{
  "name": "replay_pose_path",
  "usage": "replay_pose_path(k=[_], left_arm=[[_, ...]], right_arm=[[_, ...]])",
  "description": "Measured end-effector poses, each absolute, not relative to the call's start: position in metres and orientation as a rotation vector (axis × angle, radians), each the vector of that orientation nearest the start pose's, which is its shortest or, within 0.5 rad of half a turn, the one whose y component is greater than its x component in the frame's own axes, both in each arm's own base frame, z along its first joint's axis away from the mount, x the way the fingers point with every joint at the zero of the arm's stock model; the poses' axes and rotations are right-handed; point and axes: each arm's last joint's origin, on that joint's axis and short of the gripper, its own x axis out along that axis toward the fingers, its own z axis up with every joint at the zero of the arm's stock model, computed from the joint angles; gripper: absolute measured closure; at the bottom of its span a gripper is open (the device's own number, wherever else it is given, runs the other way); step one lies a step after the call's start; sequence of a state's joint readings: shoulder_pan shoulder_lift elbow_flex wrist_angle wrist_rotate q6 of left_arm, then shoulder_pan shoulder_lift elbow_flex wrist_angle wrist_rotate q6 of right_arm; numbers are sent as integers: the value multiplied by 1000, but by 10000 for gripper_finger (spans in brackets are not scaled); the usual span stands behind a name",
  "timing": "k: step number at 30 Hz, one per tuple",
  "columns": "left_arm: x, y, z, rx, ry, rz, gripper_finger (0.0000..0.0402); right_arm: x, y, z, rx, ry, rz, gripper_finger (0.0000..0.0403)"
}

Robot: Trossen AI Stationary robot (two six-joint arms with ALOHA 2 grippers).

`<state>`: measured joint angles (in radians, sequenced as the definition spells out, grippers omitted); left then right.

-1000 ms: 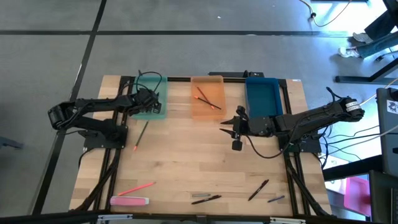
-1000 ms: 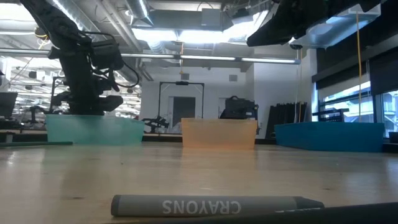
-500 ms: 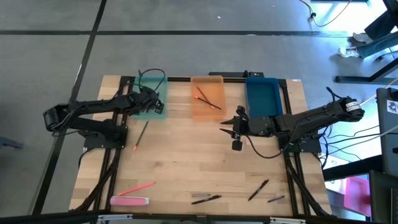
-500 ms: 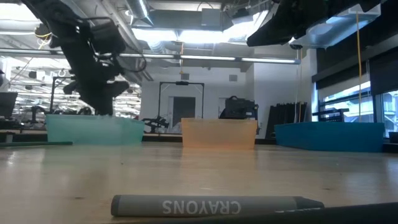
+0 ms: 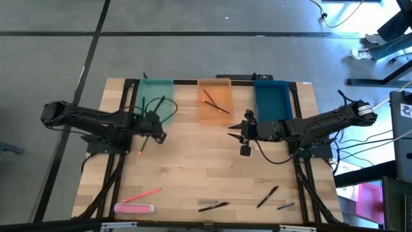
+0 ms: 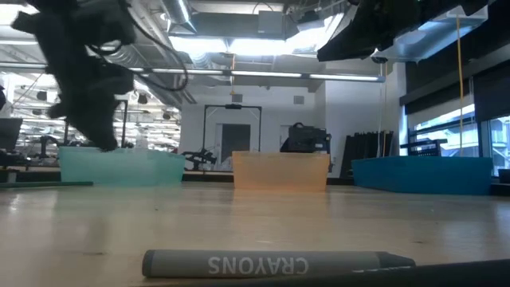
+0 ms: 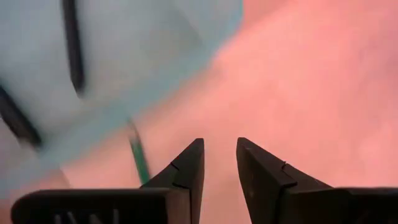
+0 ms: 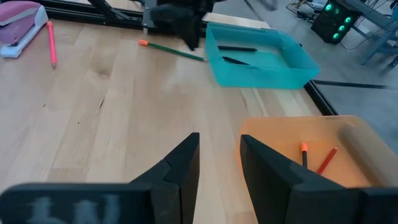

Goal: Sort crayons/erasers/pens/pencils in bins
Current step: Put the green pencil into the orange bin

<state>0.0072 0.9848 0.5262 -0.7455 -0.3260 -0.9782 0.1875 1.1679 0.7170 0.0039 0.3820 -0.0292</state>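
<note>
- Left gripper: fingers parted, empty, over bare table at 6 o'clock of teal bin; green pencil lies just beside it.
- Teal bin holds black pens.
- Right gripper: fingers apart, empty, at 5 o'clock of orange bin.
- Blue bin at 3 o'clock of orange.
- Near edge: stapler, pink pencil, grey crayon.
</note>
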Motion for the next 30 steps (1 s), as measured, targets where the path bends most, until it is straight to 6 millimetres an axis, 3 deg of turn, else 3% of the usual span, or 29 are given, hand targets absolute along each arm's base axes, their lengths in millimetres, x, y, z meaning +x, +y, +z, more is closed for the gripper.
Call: replay_pose_path(k=[11,15,25,30], left_arm=[[138,-37,175,-867,1102,783,312],[125,-45,172,-897,1183,863,315],[124,-57,166,-801,1253,814,314],[126,-60,161,-808,1342,821,314]], right_arm=[[244,35,249,-137,465,-190,282],[242,35,242,-133,481,-192,282],[236,33,221,-72,517,-214,282],[237,33,222,-51,483,-216,282]])
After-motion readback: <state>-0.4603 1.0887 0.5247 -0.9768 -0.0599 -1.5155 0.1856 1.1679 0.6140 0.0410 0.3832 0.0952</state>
